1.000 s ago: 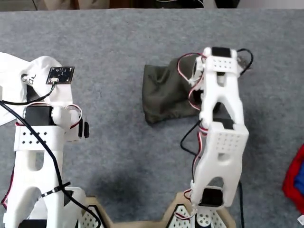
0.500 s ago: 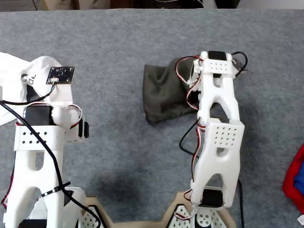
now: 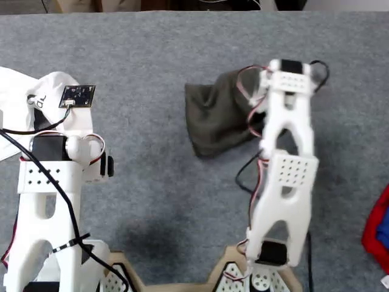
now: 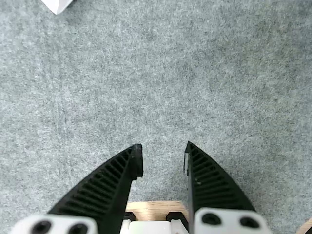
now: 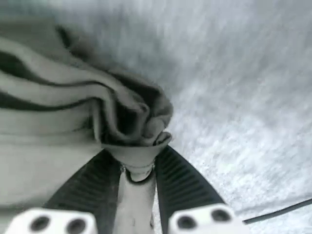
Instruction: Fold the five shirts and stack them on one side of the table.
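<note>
Olive shirt (image 3: pixel 213 118) lies central on the counter (image 3: pixel 152 48) under our right arm (image 3: pixel 285 176), whose wrist view shows right jaws clamped on its fold. Our left jaws stand apart near a white shirt (image 3: pixel 15 91) at the left edge.

In the high view the right arm (image 3: pixel 285 158) lies over the right-hand part of the olive shirt (image 3: pixel 213 121), hiding that edge. The white shirt (image 3: pixel 15 91) is cut off by the left edge and partly covered by the left arm (image 3: pixel 48 182). A red and blue cloth (image 3: pixel 378 228) is cut off by the right edge, its kind unclear.
</note>
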